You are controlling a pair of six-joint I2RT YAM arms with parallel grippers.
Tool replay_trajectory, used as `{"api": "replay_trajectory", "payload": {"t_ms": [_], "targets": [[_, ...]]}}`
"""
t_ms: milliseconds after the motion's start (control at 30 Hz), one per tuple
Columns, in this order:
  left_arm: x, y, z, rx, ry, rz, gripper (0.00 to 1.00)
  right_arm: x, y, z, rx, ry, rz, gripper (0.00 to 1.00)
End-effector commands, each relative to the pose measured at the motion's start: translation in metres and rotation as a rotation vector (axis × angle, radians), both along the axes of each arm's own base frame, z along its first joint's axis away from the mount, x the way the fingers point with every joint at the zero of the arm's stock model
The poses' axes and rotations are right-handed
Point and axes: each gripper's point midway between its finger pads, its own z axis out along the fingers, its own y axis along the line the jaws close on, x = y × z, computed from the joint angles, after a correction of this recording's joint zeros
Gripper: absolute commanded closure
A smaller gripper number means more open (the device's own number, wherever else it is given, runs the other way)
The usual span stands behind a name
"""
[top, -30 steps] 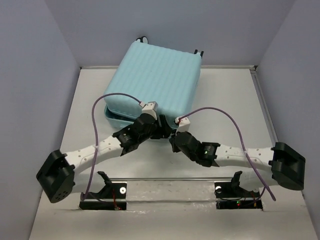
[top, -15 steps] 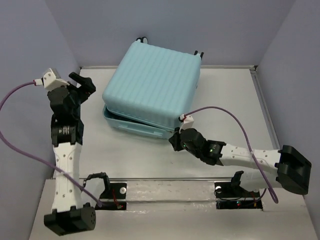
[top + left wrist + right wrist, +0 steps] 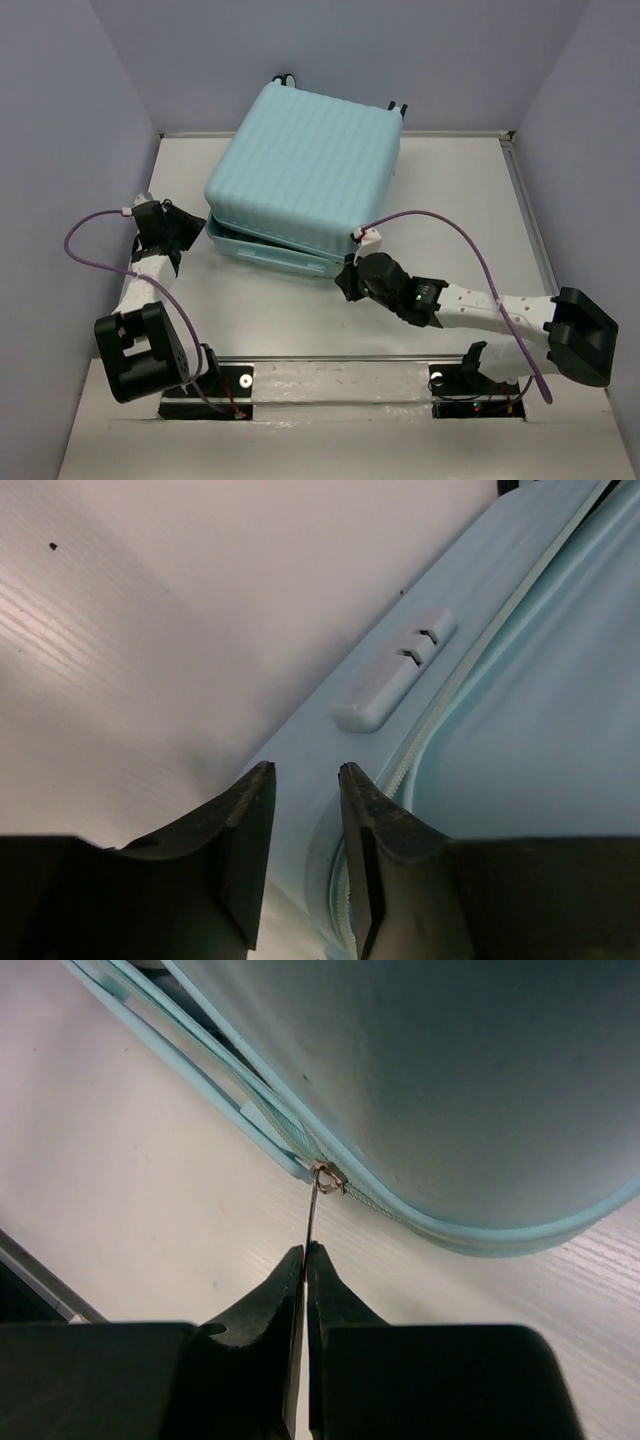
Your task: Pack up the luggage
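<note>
Luggage (image 3: 305, 170), the biggest thing here. Lies flat at the far middle of the bench (image 3: 450, 200), ribbed lid uppermost and turned a little askew over the lower shell. Not sealed: shows a dark gap along the near-left edge, between the two halves. Long near edge running from the robot's left toward the near right corner, zip track with it, the line governing the coming move.

Right claw (image 3: 304, 1252) next, at that near right corner. Pinches tight on the thin metal zip pull (image 3: 313, 1215). Pull straight out ahead of the tips, long axis in line with the fingers, far end hooked to the slider (image 3: 327, 1177) on the seam. On one side of the slider, tapes apart and shells gaping; on the other, seam apparently closed round the corner. By judgement: zipping shut as the step in hand, with travel needed along the open seam of the near edge, toward the left arm's side, close to the shell and not away from it. Right arm plainly the nearer to the slider.

Left claw (image 3: 305, 775) low at the left side wall of the luggage. Stands narrowly parted, nothing between the fingers. Small grey lock block (image 3: 393, 670) just ahead on the shell, zip track (image 3: 480, 650) beside it. Contact between tips and shell: cannot tell. Placed, perhaps, to steady the lid.
</note>
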Motion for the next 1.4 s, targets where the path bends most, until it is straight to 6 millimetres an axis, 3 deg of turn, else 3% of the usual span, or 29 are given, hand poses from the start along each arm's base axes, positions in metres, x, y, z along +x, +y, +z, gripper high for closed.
{"api": "replay_trajectory", "payload": {"t_ms": [0,67,100,167,200,233,267,300,333,367,400,533,633,700,767,800,833,867,900,933,1000,1033,1067,1133,1167,1200,1300,1333,1367], "targets": [[-0.004,-0.061,-0.010,-0.098,-0.023,-0.188,0.59,0.006,0.047,0.055,0.135,-0.082,0.110,0.93],[-0.014,-0.096,-0.016,-0.128,-0.017,-0.272,0.61,0.009,0.064,0.051,0.113,-0.079,0.157,0.93],[-0.015,-0.109,-0.015,-0.138,-0.033,-0.301,0.61,0.012,0.083,0.074,0.145,-0.109,0.182,0.93],[-0.028,-0.125,-0.024,-0.169,-0.019,-0.333,0.62,0.001,0.117,0.085,0.137,-0.136,0.274,0.93],[-0.034,-0.141,-0.024,-0.194,-0.019,-0.372,0.63,-0.002,0.135,0.061,0.067,-0.105,0.308,0.93],[-0.039,-0.151,-0.020,-0.194,-0.035,-0.396,0.64,-0.013,0.168,0.098,0.124,-0.141,0.378,0.93],[-0.042,-0.154,-0.019,-0.196,-0.041,-0.403,0.65,-0.012,0.181,0.102,0.118,-0.144,0.409,0.93],[-0.050,-0.159,-0.022,-0.207,-0.033,-0.417,0.65,-0.026,0.201,0.077,0.061,-0.111,0.475,0.93],[-0.053,-0.162,-0.013,-0.207,-0.063,-0.426,0.66,-0.034,0.215,0.082,0.073,-0.107,0.522,0.93],[-0.059,-0.164,-0.014,-0.213,-0.063,-0.428,0.67,-0.050,0.232,0.104,0.124,-0.099,0.613,0.93],[-0.064,-0.167,-0.013,-0.216,-0.067,-0.440,0.67,-0.054,0.242,0.094,0.125,-0.075,0.648,0.93],[-0.077,-0.168,-0.008,-0.208,-0.094,-0.462,0.67,-0.064,0.254,0.100,0.166,-0.065,0.721,0.93],[-0.087,-0.170,-0.011,-0.206,-0.099,-0.484,0.67,-0.071,0.249,0.097,0.181,-0.082,0.761,0.93],[-0.093,-0.172,-0.017,-0.206,-0.089,-0.493,0.67,-0.077,0.241,0.107,0.204,-0.095,0.775,0.93],[-0.096,-0.171,-0.018,-0.192,-0.097,-0.496,0.67,-0.074,0.217,0.095,0.169,-0.067,0.701,0.92],[-0.098,-0.169,-0.021,-0.176,-0.091,-0.488,0.67,-0.077,0.188,0.103,0.157,-0.067,0.656,0.58],[-0.098,-0.166,-0.018,-0.154,-0.106,-0.486,0.67,-0.068,0.162,0.093,0.072,-0.050,0.567,0.36],[-0.098,-0.165,-0.017,-0.148,-0.109,-0.478,0.67,-0.071,0.153,0.110,0.101,-0.071,0.565,0.20],[-0.097,-0.163,-0.018,-0.133,-0.113,-0.473,0.67,-0.058,0.117,0.129,0.058,-0.099,0.456,0.11],[-0.098,-0.162,-0.018,-0.129,-0.110,-0.472,0.67,-0.055,0.099,0.136,0.036,-0.110,0.408,0.05],[-0.099,-0.160,-0.016,-0.113,-0.127,-0.461,0.67,-0.026,0.052,0.158,0.023,-0.142,0.257,0.04],[-0.100,-0.160,-0.016,-0.112,-0.131,-0.462,0.67,-0.020,0.022,0.195,0.103,-0.197,0.195,0.05],[-0.101,-0.159,-0.014,-0.107,-0.142,-0.459,0.67,0.010,-0.012,0.203,0.114,-0.208,0.078,0.06],[-0.104,-0.160,-0.016,-0.101,-0.143,-0.467,0.67,0.033,-0.067,0.231,0.157,-0.260,-0.072,0.05],[-0.105,-0.161,-0.013,-0.099,-0.155,-0.474,0.67,0.049,-0.095,0.231,0.122,-0.265,-0.174,0.03],[-0.107,-0.162,-0.013,-0.098,-0.156,-0.480,0.68,0.077,-0.138,0.233,0.090,-0.277,-0.326,0.01],[-0.114,-0.169,-0.011,-0.091,-0.170,-0.506,0.69,0.117,-0.190,0.221,0.046,-0.229,-0.480,0.00],[-0.117,-0.172,-0.010,-0.095,-0.176,-0.513,0.69,0.138,-0.231,0.216,0.055,-0.208,-0.579,0.00],[-0.119,-0.176,-0.008,-0.104,-0.185,-0.519,0.70,0.149,-0.238,0.208,0.082,-0.176,-0.575,0.00]]}}
